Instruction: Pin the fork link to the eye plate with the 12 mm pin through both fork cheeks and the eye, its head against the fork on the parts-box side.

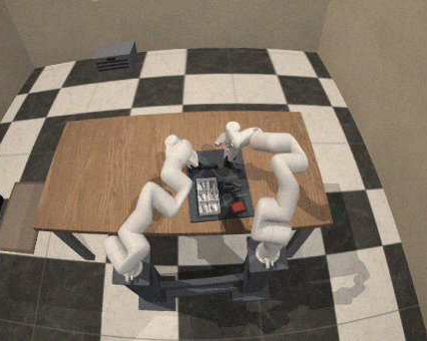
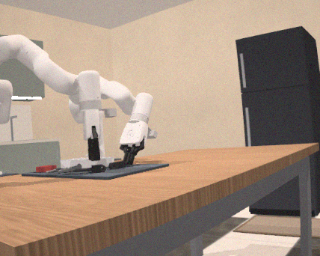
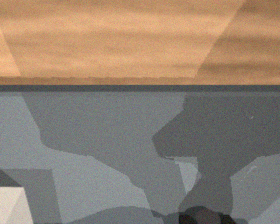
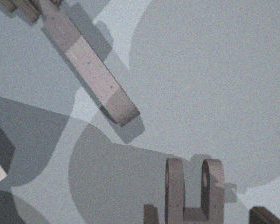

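A long grey bar, apparently the eye plate, points away from my left gripper, which is shut on its far part. The bar's near end is free, with a shadow beside it low over the mat. The fork link shows two upright cheeks and an open slot; a hole shows in one cheek. My right gripper is open and holds nothing. Its fingers stand either side of the fork, above it. I cannot make out the 12 mm pin.
The white parts box has several compartments with small parts. A red block and several dark parts lie on the dark mat. Both grippers are close together over its far half.
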